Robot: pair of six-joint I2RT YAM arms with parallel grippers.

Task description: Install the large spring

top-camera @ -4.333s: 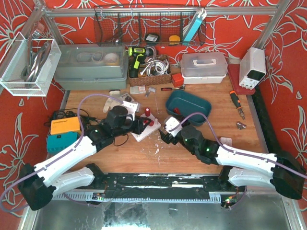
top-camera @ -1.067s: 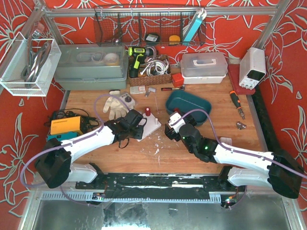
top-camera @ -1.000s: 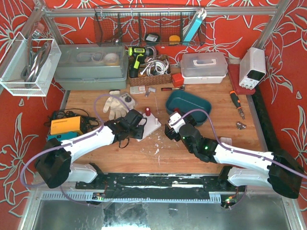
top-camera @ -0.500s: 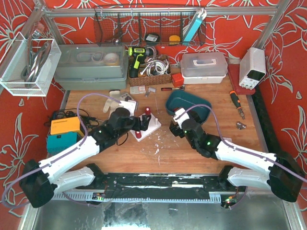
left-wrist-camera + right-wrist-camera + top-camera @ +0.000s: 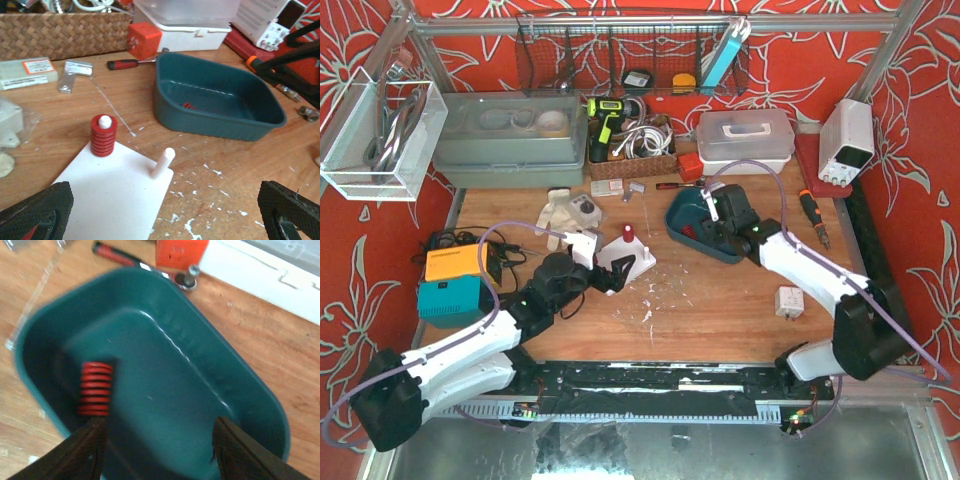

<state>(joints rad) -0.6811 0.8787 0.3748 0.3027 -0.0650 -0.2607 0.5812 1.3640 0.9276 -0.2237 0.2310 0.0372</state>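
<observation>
**Right claw open over the bin, spring not yet picked**

Right claw (image 5: 159, 441) hangs just above the teal bin (image 5: 175, 390), jaws partly open and gripping nothing. Both dark fingers (image 5: 87, 447) frame the bottom of the wrist view. Right below, toward the left finger, lies the red spring (image 5: 95, 388), flat on the bin floor against the near wall, with its coils running across the claw's opening. That looks like the piece to install.

Over to the left claw (image 5: 162, 210): it is wide open and empty, well above the worktop (image 5: 225, 165), with the near end of the white plate (image 5: 110, 200) lying between its fingers. Whether it touches the plate I cannot tell. On the plate, one peg already wears a red spring (image 5: 103, 136); the other peg (image 5: 163, 163) stands bare beside it, on the bin side.

So this reads as the pick-up step. The next move calls for the right claw to shift toward the spring, drop into the bin without catching the wall, and close across the coils. After that comes a carry to the bare peg, which needs the spring turned upright and lined up carefully.
</observation>
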